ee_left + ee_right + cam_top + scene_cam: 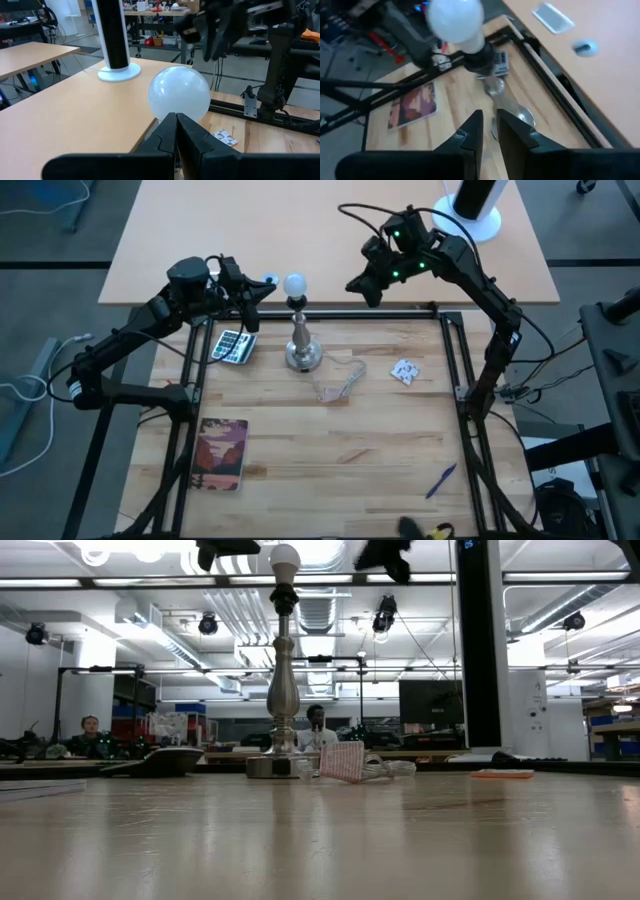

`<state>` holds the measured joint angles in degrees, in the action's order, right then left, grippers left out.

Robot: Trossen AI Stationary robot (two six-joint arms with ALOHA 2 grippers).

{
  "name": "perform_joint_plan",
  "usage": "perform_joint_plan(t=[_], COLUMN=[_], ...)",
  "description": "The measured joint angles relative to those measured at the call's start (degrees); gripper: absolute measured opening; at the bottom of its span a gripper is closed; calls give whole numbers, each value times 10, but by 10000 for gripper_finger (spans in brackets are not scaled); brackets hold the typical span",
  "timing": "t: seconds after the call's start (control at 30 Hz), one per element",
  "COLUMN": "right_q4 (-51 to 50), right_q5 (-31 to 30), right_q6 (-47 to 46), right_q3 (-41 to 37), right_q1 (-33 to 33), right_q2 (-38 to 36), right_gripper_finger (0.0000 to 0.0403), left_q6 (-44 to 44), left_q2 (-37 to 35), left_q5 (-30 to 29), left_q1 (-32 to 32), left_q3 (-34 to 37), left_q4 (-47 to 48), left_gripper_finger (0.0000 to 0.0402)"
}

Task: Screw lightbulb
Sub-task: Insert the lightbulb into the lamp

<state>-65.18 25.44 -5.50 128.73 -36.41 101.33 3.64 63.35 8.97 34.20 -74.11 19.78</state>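
Lightbulb [294,283] sits seated in the black socket atop the silver lamp stand [301,345], near the far edge of the wooden desk [330,450], toward twelve o'clock of its centre. It is a small frosted white globe, smooth and glossy; the stand below it is a turned, baluster-shaped metal column on a round foot.

At nine o'clock of the bulb, close but apart, hangs the left gripper [262,288], its fingers pressed together on nothing. At three o'clock, farther off, the right gripper [362,290] hovers with its fingers nearly together, a narrow slit between them, holding nothing. No object lies between either gripper and the bulb.

Around the stand: a calculator [233,345] at nine o'clock of the base, a clear crumpled wrapper [340,383] at four o'clock, a small white packet with red specks [404,371] at three o'clock farther out. A book with a reddish landscape cover [222,453] lies toward seven o'clock, and a blue pen [441,479] toward five o'clock.

The low view shows the stand's full profile, its swelling and narrow neck, with the bulb at the top and two people seated in the room behind; both grippers appear there only as dark shapes at the upper edge. The left wrist view shows the bulb's glossy sheen just beyond its closed fingers [192,137]. The right wrist view also shows the black socket under the bulb from above.
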Motion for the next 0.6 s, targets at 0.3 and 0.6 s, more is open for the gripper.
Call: perform_joint_plan(t=[0.3,0.6], right_q4=[-218,168], right_q5=[-128,57], right_q6=[-61,-7], right_q3=[-22,-20], right_q1=[-22,8], right_q2=[52,26], right_gripper_finger=[67,69], left_q6=[-11,-9], left_q2=[0,-7], left_q5=[0,5], left_q1=[0,0], left_q3=[0,0], left_q4=[8,-6], left_gripper_finger=[0,0])
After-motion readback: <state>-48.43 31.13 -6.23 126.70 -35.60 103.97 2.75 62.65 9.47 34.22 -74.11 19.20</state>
